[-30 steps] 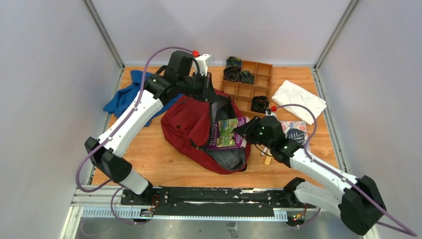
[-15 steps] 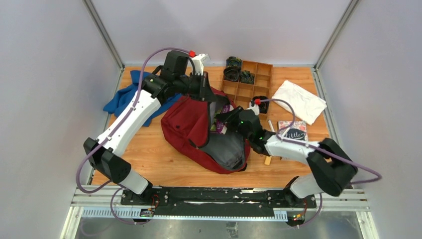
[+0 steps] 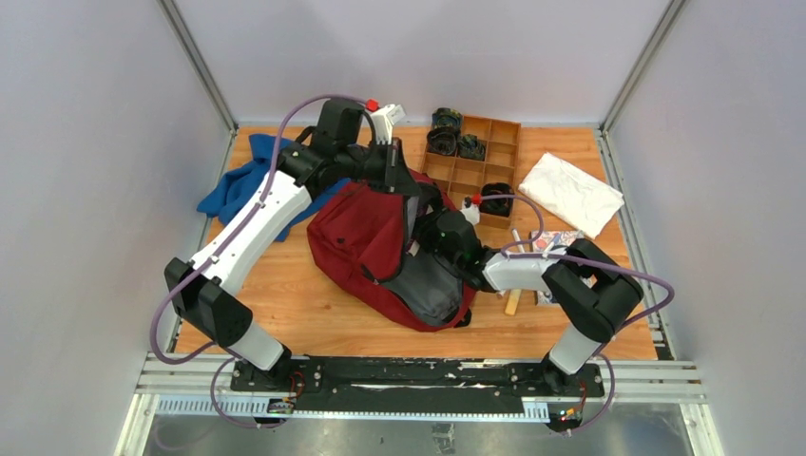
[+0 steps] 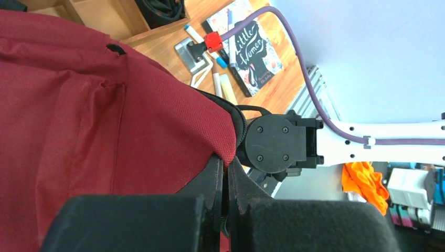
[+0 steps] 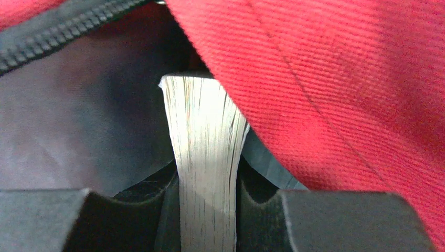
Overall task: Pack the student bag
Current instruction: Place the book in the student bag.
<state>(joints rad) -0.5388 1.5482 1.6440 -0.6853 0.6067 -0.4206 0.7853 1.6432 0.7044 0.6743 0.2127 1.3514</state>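
The dark red student bag lies in the middle of the table, its main opening facing right with grey lining showing. My left gripper is shut on the bag's upper flap edge and holds it raised. My right gripper is inside the opening, shut on a book whose pale page edge stands between my fingers. The red flap hangs over the book and the dark lining is behind it. Only a small bit of the book shows in the top view.
A blue cloth lies at the back left. A wooden divider tray with dark items stands behind the bag. A white cloth is at the back right. A "Little Women" book and pens lie right of the bag.
My right gripper has carried the purple-covered book leftward from outside the opening into the bag, where it is now mostly hidden from above. My left gripper has stayed holding the flap up.
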